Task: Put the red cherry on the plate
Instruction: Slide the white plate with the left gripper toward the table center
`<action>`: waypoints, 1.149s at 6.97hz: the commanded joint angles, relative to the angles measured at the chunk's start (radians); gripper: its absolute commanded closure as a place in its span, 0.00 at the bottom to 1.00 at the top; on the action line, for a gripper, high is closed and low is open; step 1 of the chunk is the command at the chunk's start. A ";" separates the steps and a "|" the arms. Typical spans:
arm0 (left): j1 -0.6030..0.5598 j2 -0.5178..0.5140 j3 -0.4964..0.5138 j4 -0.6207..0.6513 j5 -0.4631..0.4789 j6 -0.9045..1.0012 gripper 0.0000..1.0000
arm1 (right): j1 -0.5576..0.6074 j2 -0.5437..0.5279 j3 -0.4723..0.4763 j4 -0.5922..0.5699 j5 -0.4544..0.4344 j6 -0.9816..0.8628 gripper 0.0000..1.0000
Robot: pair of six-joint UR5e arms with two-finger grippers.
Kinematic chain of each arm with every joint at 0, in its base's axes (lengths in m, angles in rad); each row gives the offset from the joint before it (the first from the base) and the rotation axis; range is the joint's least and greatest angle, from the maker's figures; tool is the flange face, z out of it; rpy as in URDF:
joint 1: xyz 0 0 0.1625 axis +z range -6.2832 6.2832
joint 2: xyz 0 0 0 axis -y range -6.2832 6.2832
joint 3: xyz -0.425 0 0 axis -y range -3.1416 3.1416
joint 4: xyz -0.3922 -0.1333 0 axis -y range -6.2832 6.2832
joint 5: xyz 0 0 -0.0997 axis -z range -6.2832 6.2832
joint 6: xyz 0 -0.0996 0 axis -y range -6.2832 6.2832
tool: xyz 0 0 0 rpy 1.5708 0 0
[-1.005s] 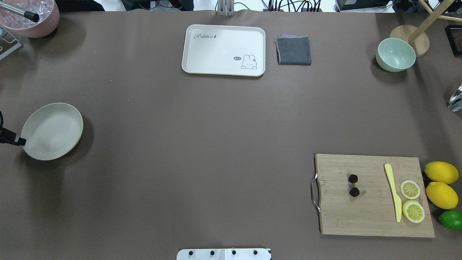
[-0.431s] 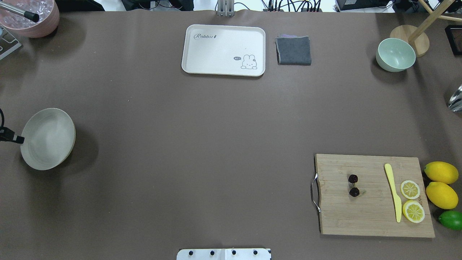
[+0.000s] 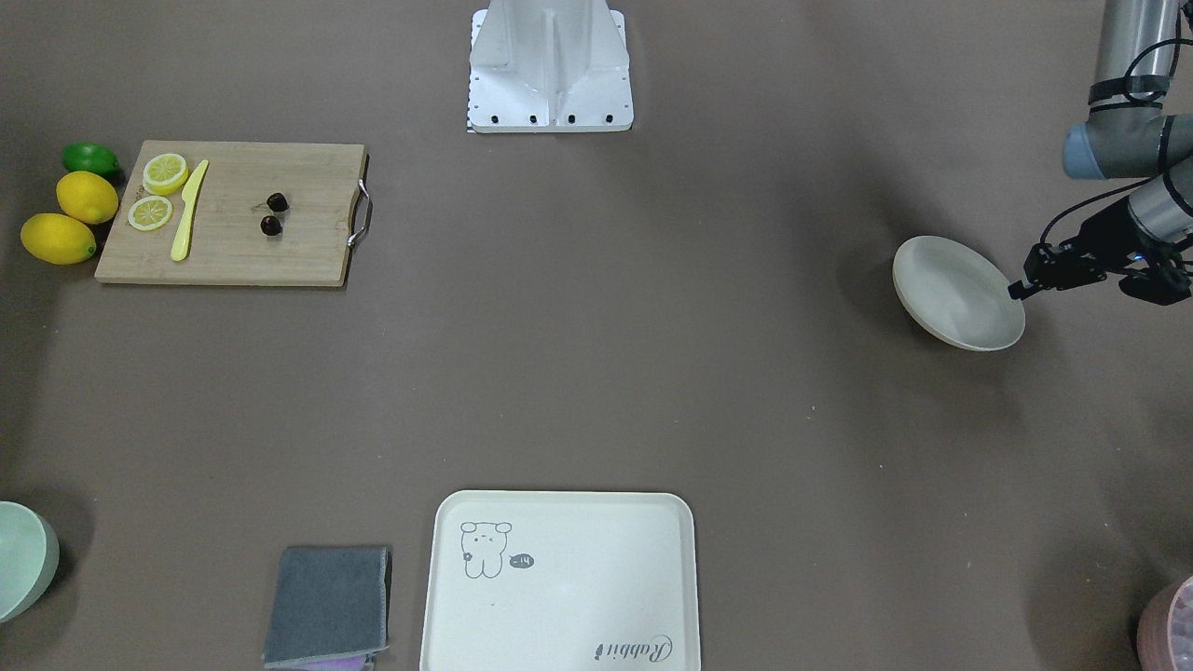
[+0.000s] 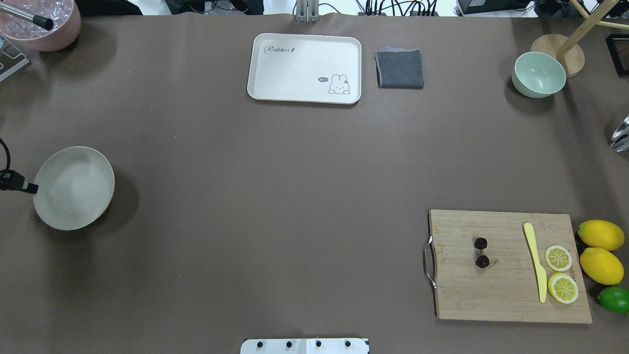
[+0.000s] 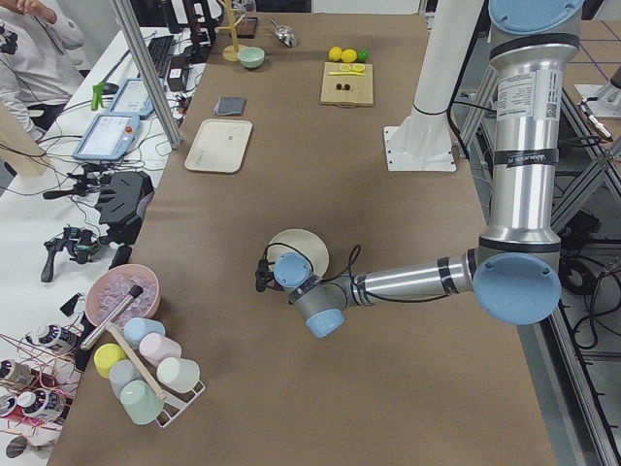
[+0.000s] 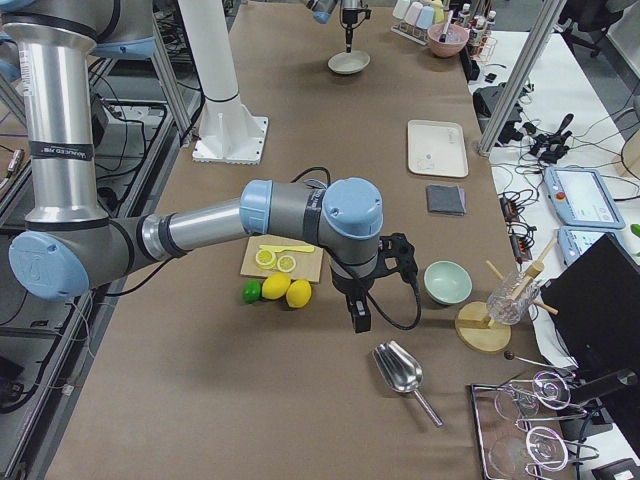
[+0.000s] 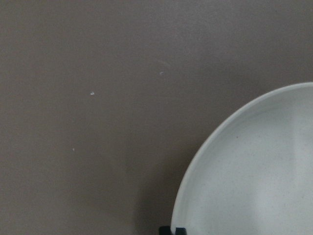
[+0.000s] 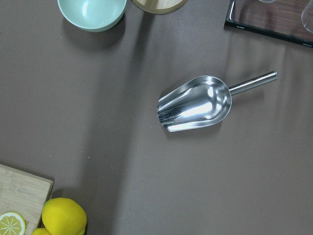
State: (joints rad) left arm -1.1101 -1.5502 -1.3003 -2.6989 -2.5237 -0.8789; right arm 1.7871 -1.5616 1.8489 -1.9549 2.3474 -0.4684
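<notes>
Front view: the red cherry sits on the cutting board, between its knife and its handle. The plate is way off from the board, tilted, with the left gripper pinched on its rim.

Right side view: the right gripper hangs just past the lemons at the board's end. Can't tell if it's open or closed.

Right wrist view: a scoop lies off the board's corner.

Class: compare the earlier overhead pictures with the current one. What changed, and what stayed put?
The plate, held at its rim by the left gripper, has shifted slightly toward the table's middle. It also looks rounder, less tilted than a moment ago. The red cherry stays on the cutting board; nothing else visibly moved.
</notes>
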 commanded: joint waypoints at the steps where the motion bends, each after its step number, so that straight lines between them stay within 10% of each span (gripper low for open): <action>1: -0.017 -0.019 -0.136 0.158 -0.073 -0.070 1.00 | 0.000 0.003 0.001 0.001 0.001 0.002 0.00; 4: -0.014 -0.123 -0.338 0.313 -0.127 -0.338 1.00 | 0.000 0.011 0.001 0.001 0.003 0.007 0.00; 8: 0.134 -0.327 -0.358 0.511 -0.011 -0.339 1.00 | -0.005 0.043 -0.005 0.001 0.003 0.010 0.00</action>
State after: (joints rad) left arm -1.0274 -1.8026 -1.6554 -2.2618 -2.5868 -1.2171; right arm 1.7852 -1.5309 1.8494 -1.9543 2.3501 -0.4599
